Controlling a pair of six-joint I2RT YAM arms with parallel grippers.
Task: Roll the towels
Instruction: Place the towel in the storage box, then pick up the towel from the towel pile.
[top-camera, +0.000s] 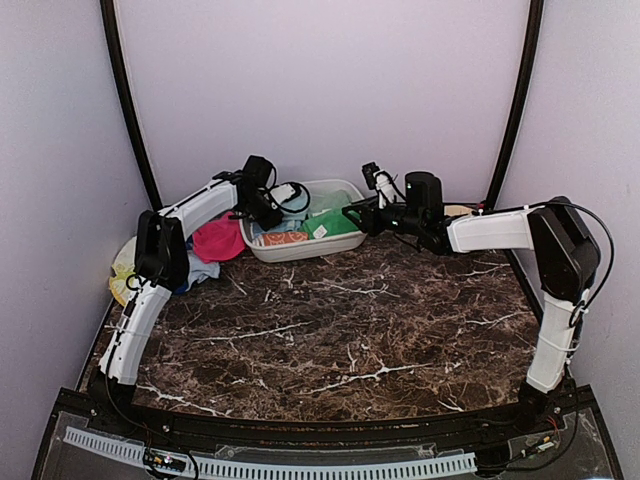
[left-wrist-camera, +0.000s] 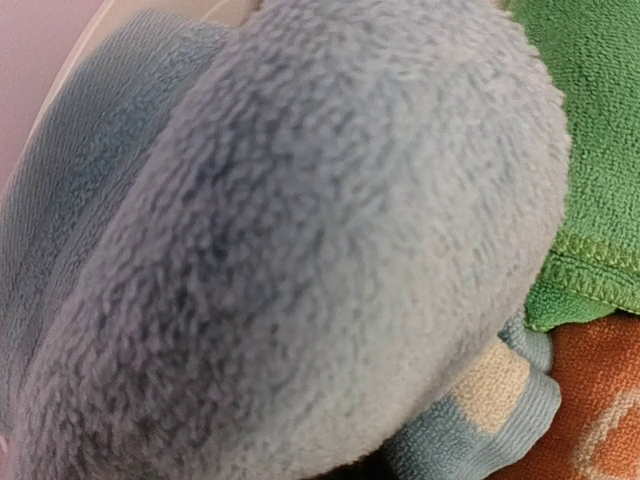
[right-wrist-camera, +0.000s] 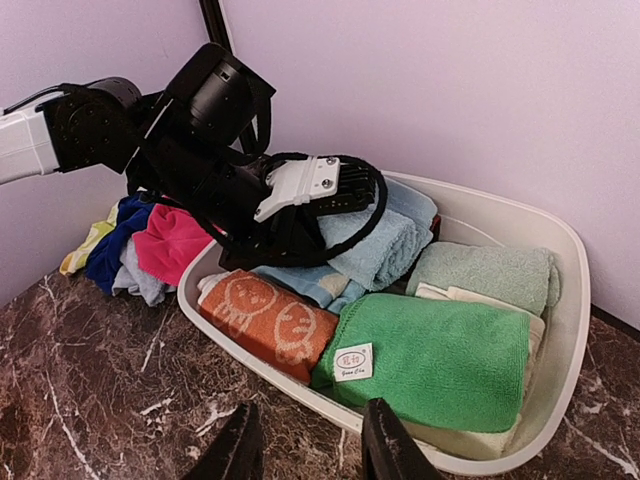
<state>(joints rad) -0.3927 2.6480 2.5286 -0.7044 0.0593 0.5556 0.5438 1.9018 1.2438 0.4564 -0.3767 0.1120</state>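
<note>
Left gripper (right-wrist-camera: 300, 232): it is pushed nose-down into the towels at the left end of the white tub (right-wrist-camera: 575, 300). Its fingers are buried, so you cannot tell whether they have closed on cloth.
Left wrist view: a fluffy pale blue towel (left-wrist-camera: 300, 250) fills it almost entirely and presses right up to the lens. No finger shows.
Target towel: seen from the right wrist, the pale blue towel (right-wrist-camera: 375, 245) lies on top of the stack, directly under and just beyond the left gripper. It is bunched, so its long axis is hard to read.
Neighbours: an orange towel (right-wrist-camera: 265, 325) lies at the near left of the tub and a green towel (right-wrist-camera: 440, 360) at the near right, both lower than the pale blue one.
Right gripper (right-wrist-camera: 310, 450): it hangs over the worktop (top-camera: 350, 330) just in front of the tub's near rim. Its fingers are apart and hold nothing.
Nearer arm: the left, by far. It is in contact, while the right stands outside the tub.
What your next move turns on: the towel sits below the left gripper, so you likely open the fingers there and close them on the cloth.
Spare pile: a pink towel (right-wrist-camera: 165, 250) and other cloths lie left of the tub.
</note>
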